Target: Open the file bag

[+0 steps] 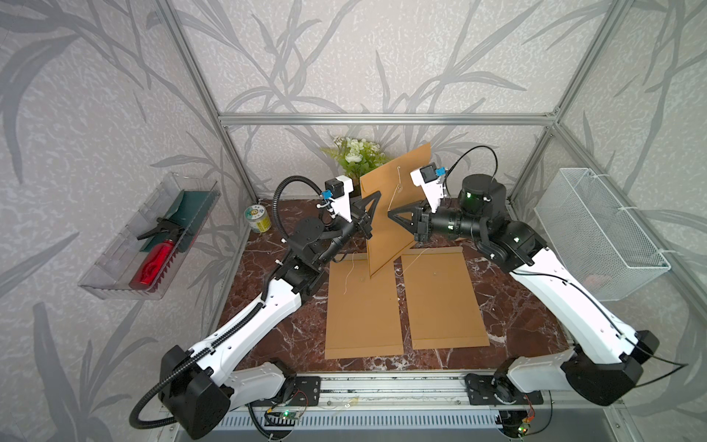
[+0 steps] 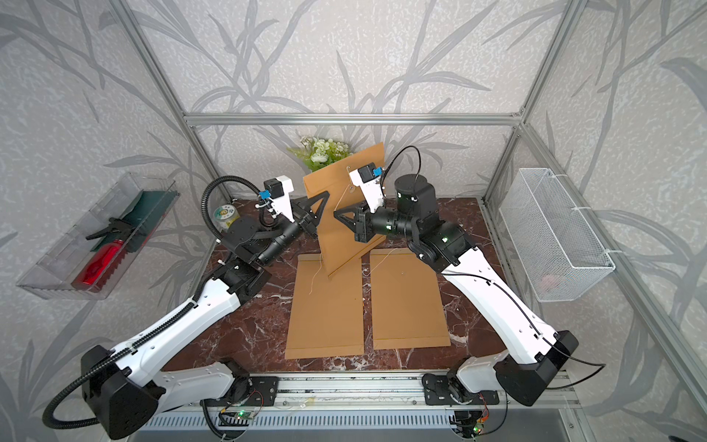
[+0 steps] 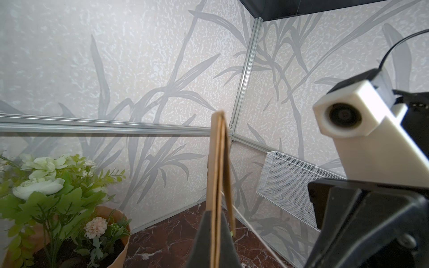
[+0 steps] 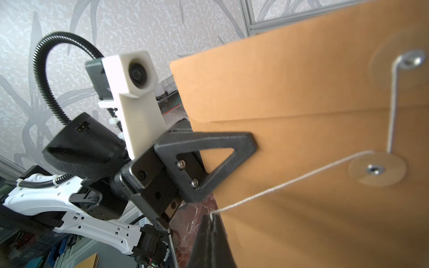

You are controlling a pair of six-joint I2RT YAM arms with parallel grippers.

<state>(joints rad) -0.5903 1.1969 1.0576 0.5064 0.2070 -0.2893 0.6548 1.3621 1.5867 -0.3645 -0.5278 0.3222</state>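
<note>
A brown paper file bag (image 1: 394, 218) (image 2: 340, 233) stands upright and tilted above the marble table. My left gripper (image 1: 378, 193) (image 2: 327, 193) (image 3: 214, 212) is shut on the bag's edge (image 3: 218, 162). The bag's flap side (image 4: 301, 92) faces my right gripper. A white string (image 4: 290, 183) (image 1: 394, 193) runs from the upper button (image 4: 411, 60) down past the lower button (image 4: 375, 170) and out to my right gripper (image 4: 212, 215) (image 1: 389, 212) (image 2: 335, 211), which is shut on the string's end, just off the bag's face.
Two more brown file bags (image 1: 363, 306) (image 1: 443, 298) lie flat side by side on the table below the held one. A flower pot (image 1: 357, 153) stands at the back, a small round tin (image 1: 258, 218) at the back left. A wire basket (image 1: 597, 229) hangs on the right wall, a clear tray with a red bottle (image 1: 153, 264) on the left.
</note>
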